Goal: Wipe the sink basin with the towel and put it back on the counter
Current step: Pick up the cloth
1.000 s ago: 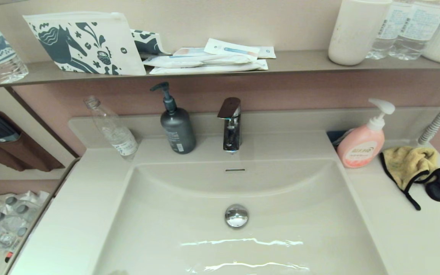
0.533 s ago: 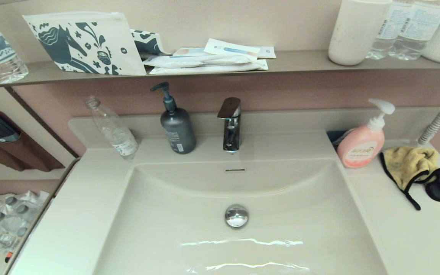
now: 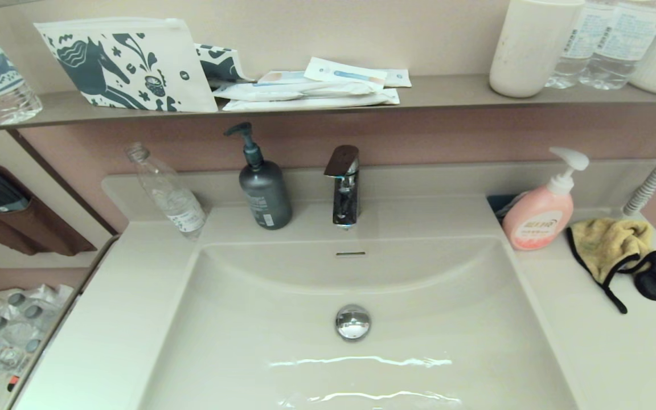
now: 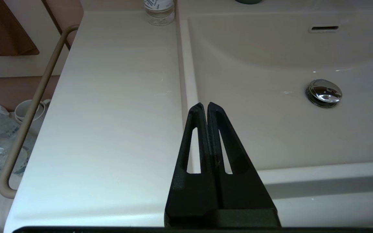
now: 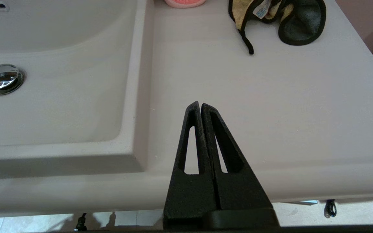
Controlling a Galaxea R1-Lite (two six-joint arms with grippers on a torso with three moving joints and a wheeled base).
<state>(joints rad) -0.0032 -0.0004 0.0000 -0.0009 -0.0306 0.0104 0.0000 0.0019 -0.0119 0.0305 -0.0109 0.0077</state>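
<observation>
The sink basin (image 3: 282, 341) fills the middle of the head view, with its chrome drain plug (image 3: 353, 322) and slot overflow (image 3: 351, 253). The mustard-yellow towel (image 3: 610, 245) with black trim lies bunched on the counter (image 3: 607, 353) at the right, just right of the pink soap bottle. Neither arm shows in the head view. My left gripper (image 4: 204, 105) is shut and empty, low over the front left rim of the basin (image 4: 270, 129). My right gripper (image 5: 200, 104) is shut and empty over the counter (image 5: 270, 106), well short of the towel (image 5: 270, 13).
A pink pump bottle (image 3: 538, 213) stands just left of the towel. A grey pump bottle (image 3: 264, 191), the faucet (image 3: 344, 185) and a leaning clear bottle (image 3: 171, 193) line the back ledge. A wall shelf (image 3: 447, 91) above carries pouches, a cup and bottles.
</observation>
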